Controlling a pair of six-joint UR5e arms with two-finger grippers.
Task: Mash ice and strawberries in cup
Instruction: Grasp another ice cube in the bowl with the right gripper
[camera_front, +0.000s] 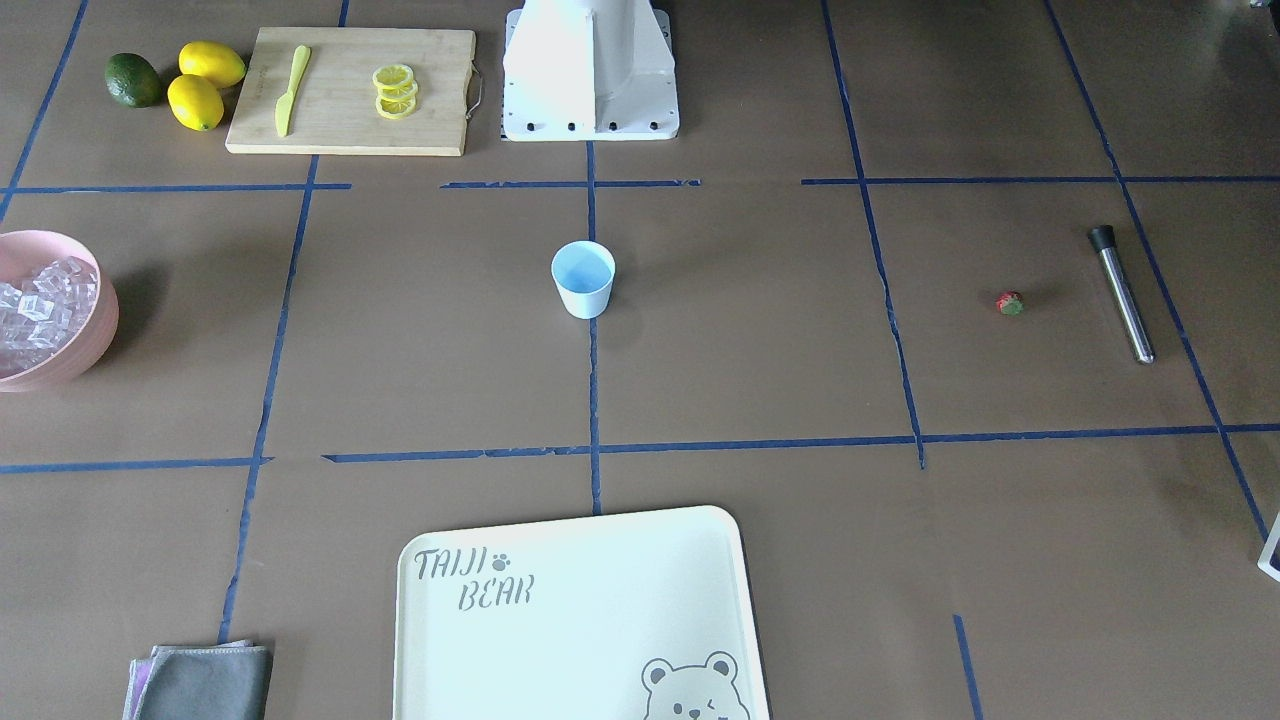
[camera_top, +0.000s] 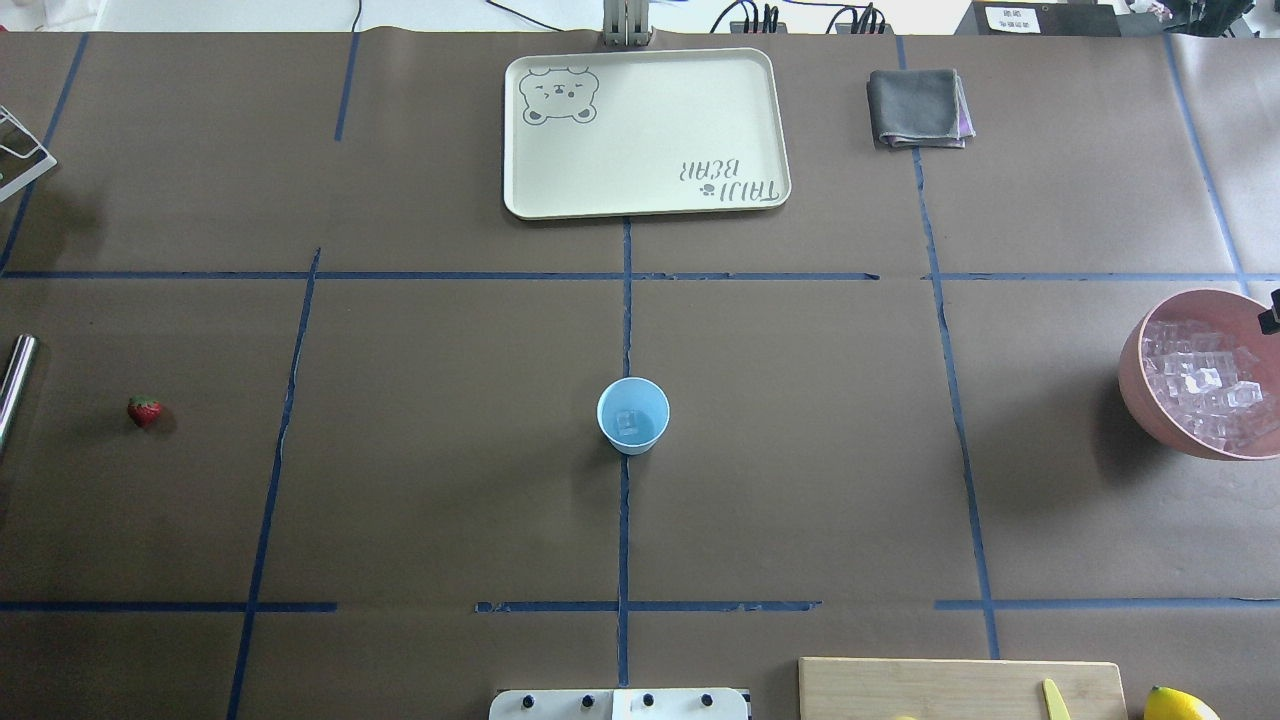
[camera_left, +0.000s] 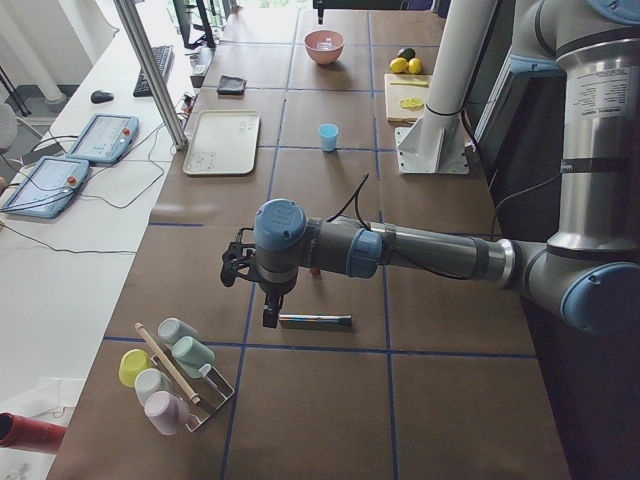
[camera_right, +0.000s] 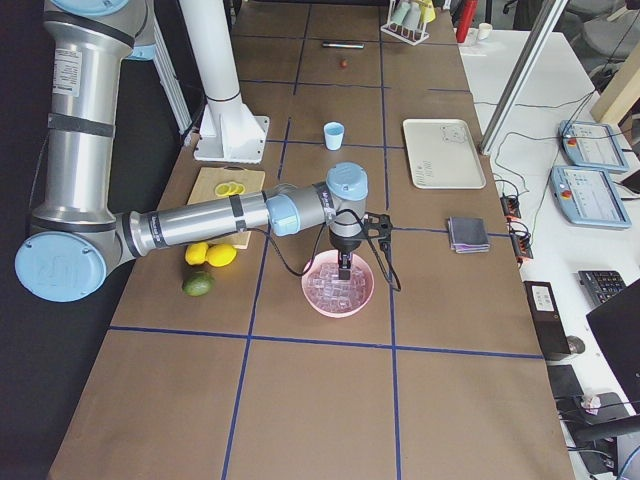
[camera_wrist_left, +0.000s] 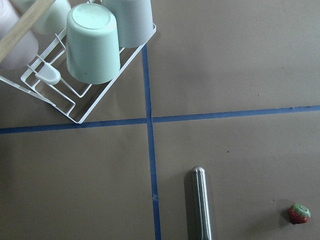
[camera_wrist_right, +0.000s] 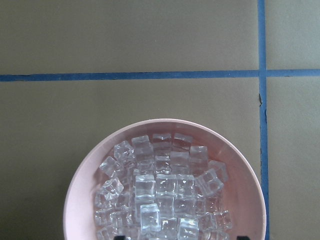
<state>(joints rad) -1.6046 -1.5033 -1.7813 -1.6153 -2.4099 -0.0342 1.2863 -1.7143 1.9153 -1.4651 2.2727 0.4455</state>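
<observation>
The light-blue cup (camera_top: 633, 415) stands upright at the table's centre, with one clear cube in its bottom. The ice (camera_wrist_right: 165, 195) fills the pink bowl (camera_wrist_right: 80, 190) at the robot's right end. My right gripper (camera_right: 345, 268) hangs just above that pile; two dark fingertips (camera_wrist_right: 120, 237) show far apart at the wrist view's lower edge, nothing between them. One small red strawberry (camera_front: 1010, 303) lies at the left end beside a steel muddler (camera_front: 1122, 293). My left gripper (camera_left: 270, 315) hovers above the muddler; I cannot tell if it is open or shut.
A cutting board (camera_front: 350, 90) with lemon slices and a yellow knife lies near the robot base, with lemons (camera_front: 205, 85) and an avocado (camera_front: 133, 80) beside it. A cream tray (camera_top: 645, 130) and a grey cloth (camera_top: 918, 108) sit on the far side. A rack of cups (camera_wrist_left: 75, 55) stands at the left end.
</observation>
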